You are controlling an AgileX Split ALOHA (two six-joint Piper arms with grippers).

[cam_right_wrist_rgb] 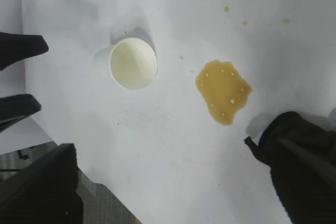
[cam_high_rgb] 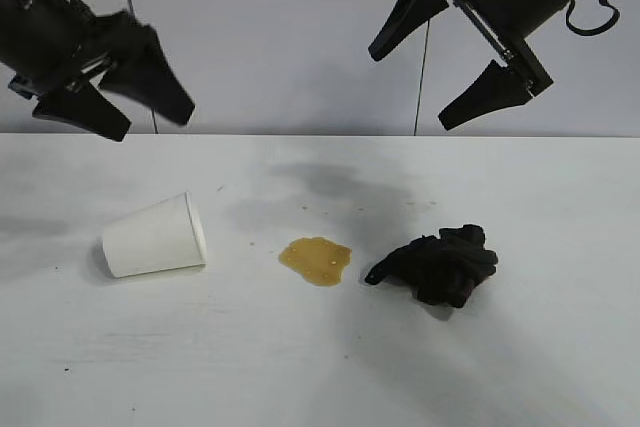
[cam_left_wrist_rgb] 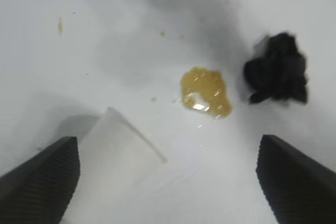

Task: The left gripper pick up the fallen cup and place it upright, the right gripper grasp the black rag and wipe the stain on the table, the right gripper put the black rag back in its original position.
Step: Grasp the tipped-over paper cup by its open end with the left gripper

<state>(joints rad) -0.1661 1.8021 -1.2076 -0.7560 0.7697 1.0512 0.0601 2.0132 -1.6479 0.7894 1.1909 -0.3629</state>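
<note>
Two black arms hang above the white table (cam_high_rgb: pixel 560 367), both with fingers spread wide and nothing between them. In the exterior view the left gripper (cam_high_rgb: pixel 128 112) sits high at about 10 o'clock of the scene, well above the tabletop, its two fin-shaped fingers angled downward toward the middle. The right gripper (cam_high_rgb: pixel 452 75) sits high at about 1 o'clock, its tapered fingers set far apart and pointing down toward the centre, with a looped black cable behind its body.

The white paper cup (cam_high_rgb: pixel 155 237) lies on its side at about 8 o'clock from the table's middle, its base toward the scene's left edge and its rolled rim turned toward the stain. Neither gripper touches it. In the left wrist view the cup (cam_left_wrist_rgb: pixel 123 140) shows as a pale tapered shape between the two ribbed fingertips, lower on the table than they are. The right wrist view looks into the cup's open mouth (cam_right_wrist_rgb: pixel 133 63).

The amber-brown stain (cam_high_rgb: pixel 316 259) is a glossy puddle near the centre of the table, apart from the cup on one side and the rag on the other. A few tiny brown droplets dot the table beyond it.

The black rag (cam_high_rgb: pixel 437 263) lies bunched at about 3 o'clock from the stain, near it but not touching, with one corner reaching toward the puddle.
</note>
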